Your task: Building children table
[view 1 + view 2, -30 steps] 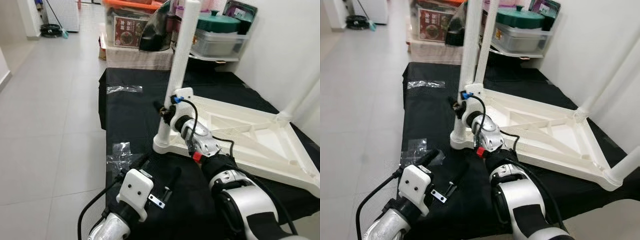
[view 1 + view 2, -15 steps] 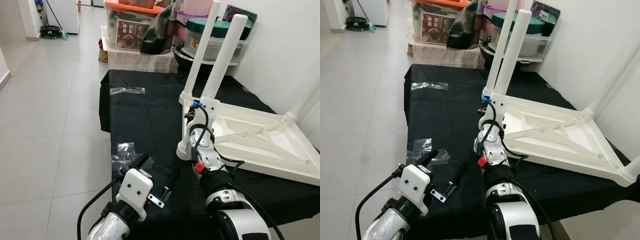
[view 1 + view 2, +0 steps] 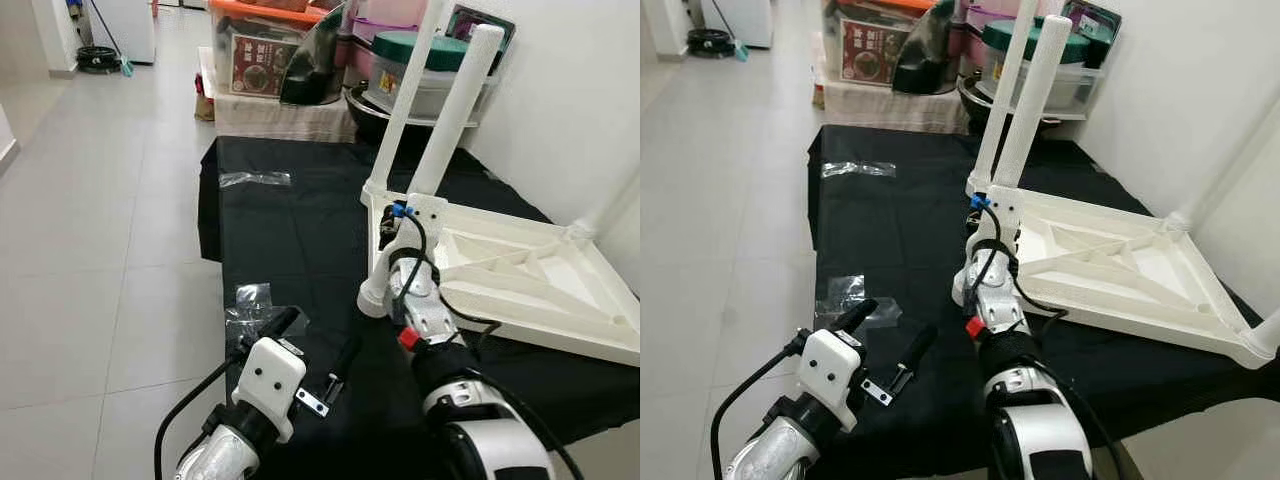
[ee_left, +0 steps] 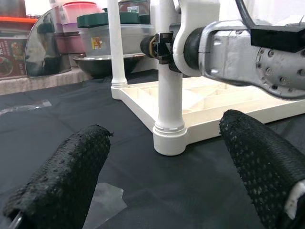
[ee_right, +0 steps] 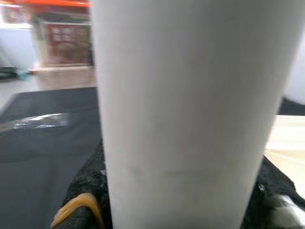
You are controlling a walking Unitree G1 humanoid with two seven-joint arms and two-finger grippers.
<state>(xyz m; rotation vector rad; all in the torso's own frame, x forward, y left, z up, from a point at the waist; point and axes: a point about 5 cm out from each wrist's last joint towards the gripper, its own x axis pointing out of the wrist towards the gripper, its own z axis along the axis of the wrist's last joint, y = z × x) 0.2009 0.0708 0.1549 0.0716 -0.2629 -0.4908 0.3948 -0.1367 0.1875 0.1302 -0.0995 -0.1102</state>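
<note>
Right gripper clamping a leg of the upturned children's table

The left gripper (image 3: 318,352) is hovering low over the black cloth (image 3: 280,230) with its two fingers spread wide, pieces of clear tape stuck nearby. The right gripper (image 3: 388,228) is gripping the near leg (image 3: 440,145), one of four on the white table (image 3: 520,280) resting upside down. The left wrist view is showing the leg's socket (image 4: 169,136); the right wrist view is showing the leg between the fingers (image 5: 83,191). Since a second ago, the table has swung rightward.

Table leg (image 3: 452,113) tilted rightward, seemingly.
</note>
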